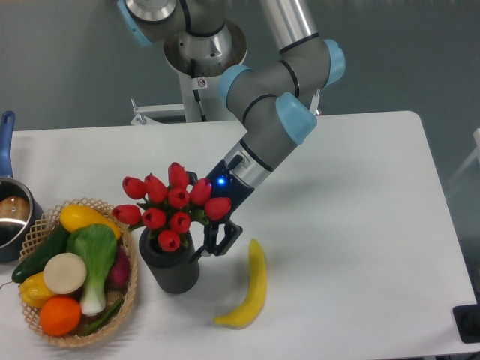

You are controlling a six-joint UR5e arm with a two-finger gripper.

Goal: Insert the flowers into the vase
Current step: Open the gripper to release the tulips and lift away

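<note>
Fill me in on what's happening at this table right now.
The robot arm is beside a bunch of red flowers in the dark grey vase. The flowers stand in the vase's hole, buds spreading wider than the rim. The gripper is at the vase's right side near the rim, beside the stems; it is open, not gripping them. A banana lies on the table to the right, and a woven basket of fruit and vegetables sits to the left.

Flowers (171, 206): red tulip buds, bunched, seated upright in vase (170, 267). Vase: dark grey matte cylinder, upright.
</note>
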